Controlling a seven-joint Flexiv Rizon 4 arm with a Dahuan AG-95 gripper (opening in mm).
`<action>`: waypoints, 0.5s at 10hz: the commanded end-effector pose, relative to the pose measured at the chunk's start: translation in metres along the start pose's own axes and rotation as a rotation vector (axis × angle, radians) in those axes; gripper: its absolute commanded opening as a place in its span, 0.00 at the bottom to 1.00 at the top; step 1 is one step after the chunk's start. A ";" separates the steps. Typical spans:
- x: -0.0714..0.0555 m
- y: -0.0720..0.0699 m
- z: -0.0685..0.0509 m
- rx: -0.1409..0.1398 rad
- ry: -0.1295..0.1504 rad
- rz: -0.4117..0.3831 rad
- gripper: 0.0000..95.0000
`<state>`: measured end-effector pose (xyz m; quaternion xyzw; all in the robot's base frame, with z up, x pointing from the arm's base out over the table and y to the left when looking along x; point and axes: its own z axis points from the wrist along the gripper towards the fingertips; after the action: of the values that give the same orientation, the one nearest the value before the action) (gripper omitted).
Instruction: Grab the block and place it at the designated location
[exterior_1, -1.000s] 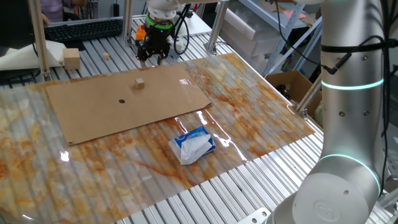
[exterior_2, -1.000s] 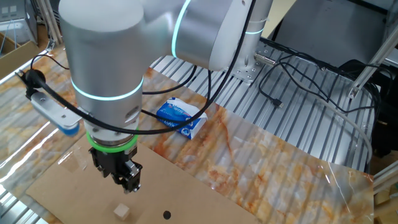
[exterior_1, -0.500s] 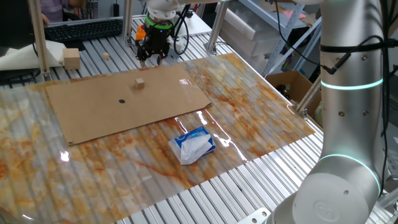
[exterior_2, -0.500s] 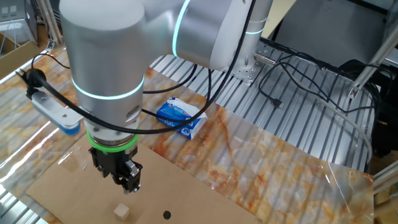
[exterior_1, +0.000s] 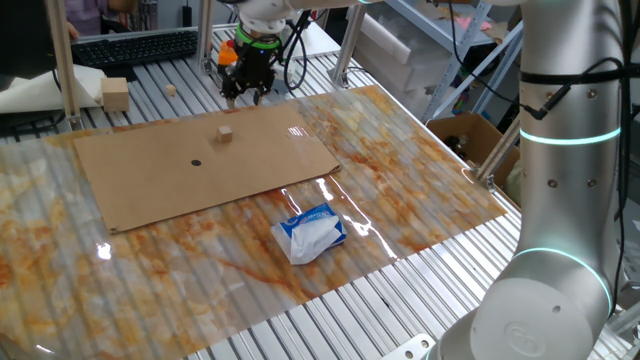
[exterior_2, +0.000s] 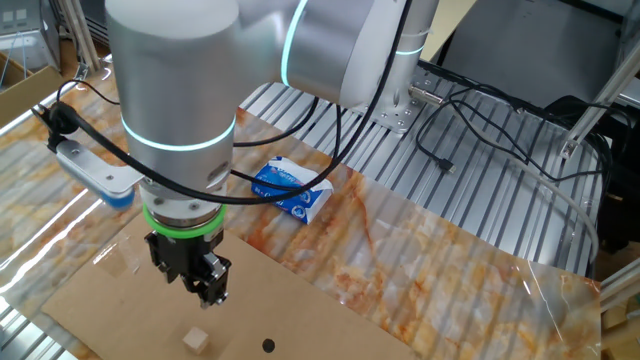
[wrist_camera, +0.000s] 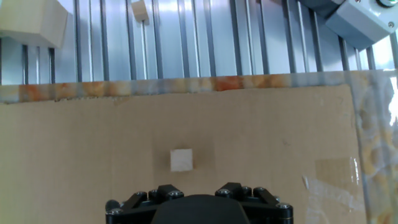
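Observation:
The block (exterior_1: 226, 133) is a small tan cube lying on the brown cardboard sheet (exterior_1: 270, 160). It also shows in the other fixed view (exterior_2: 198, 340) and in the hand view (wrist_camera: 182, 160). The designated location (exterior_1: 195, 162) is a small black dot on the cardboard, a short way from the block, and it also shows in the other fixed view (exterior_2: 267, 346). It is out of the hand view. My gripper (exterior_1: 244, 96) hovers above the cardboard's far edge, beyond the block, and is empty. It also shows in the other fixed view (exterior_2: 211, 296). The jaws look parted.
A blue-and-white tissue pack (exterior_1: 312, 232) lies on the marbled mat in front of the cardboard. A larger pale wooden block (exterior_1: 115, 94) and another small cube (exterior_1: 171, 91) sit on the slatted table behind. A keyboard (exterior_1: 135, 45) lies at the back, and a cardboard box (exterior_1: 465, 135) stands at the right.
My gripper has stayed in place above the cardboard's far edge. The block has not moved.

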<state>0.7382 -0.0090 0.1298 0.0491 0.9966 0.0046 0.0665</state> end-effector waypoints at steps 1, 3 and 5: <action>0.000 0.000 -0.001 -0.001 0.001 0.008 0.60; 0.000 0.000 -0.001 -0.003 -0.021 -0.003 0.60; -0.005 0.001 0.000 -0.008 -0.054 -0.002 0.60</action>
<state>0.7399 -0.0091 0.1313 0.0477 0.9941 0.0060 0.0969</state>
